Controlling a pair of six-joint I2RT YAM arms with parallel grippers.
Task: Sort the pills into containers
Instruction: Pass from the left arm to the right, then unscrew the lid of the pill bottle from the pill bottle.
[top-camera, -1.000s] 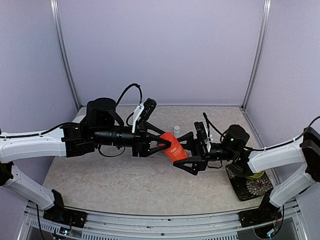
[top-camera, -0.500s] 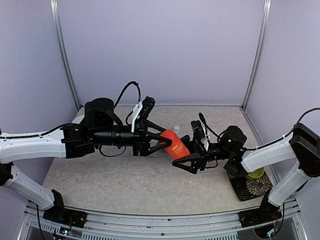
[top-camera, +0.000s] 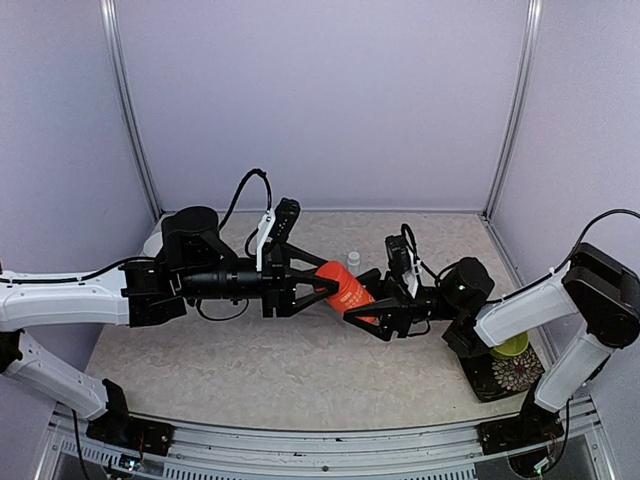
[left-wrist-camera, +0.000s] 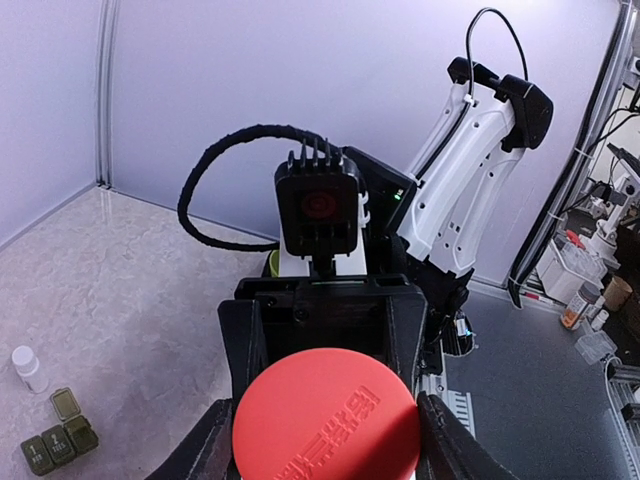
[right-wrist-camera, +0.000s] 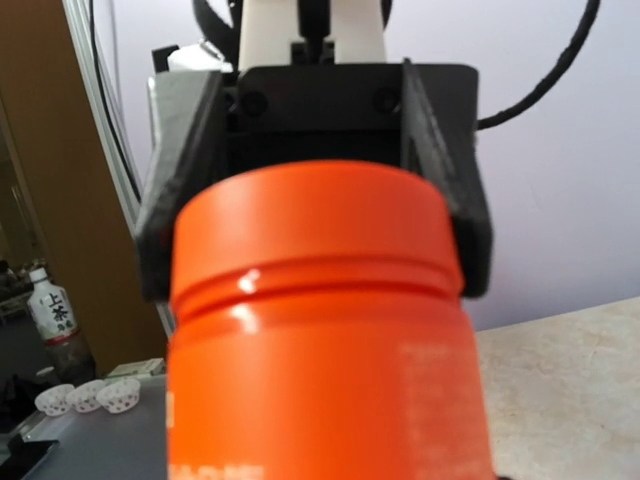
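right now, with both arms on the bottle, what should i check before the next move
1. Left gripper shut on the cap of the red-orange bottle: ok.
2. Right gripper shut on the bottle's body: not ok yet, it is still closing.
3. Bottle held clear of the table: ok.
4. Cap off: not ok, it is on.
5. Pill box lids open: cannot tell, too small.
6. White vial apart from both arms: ok.
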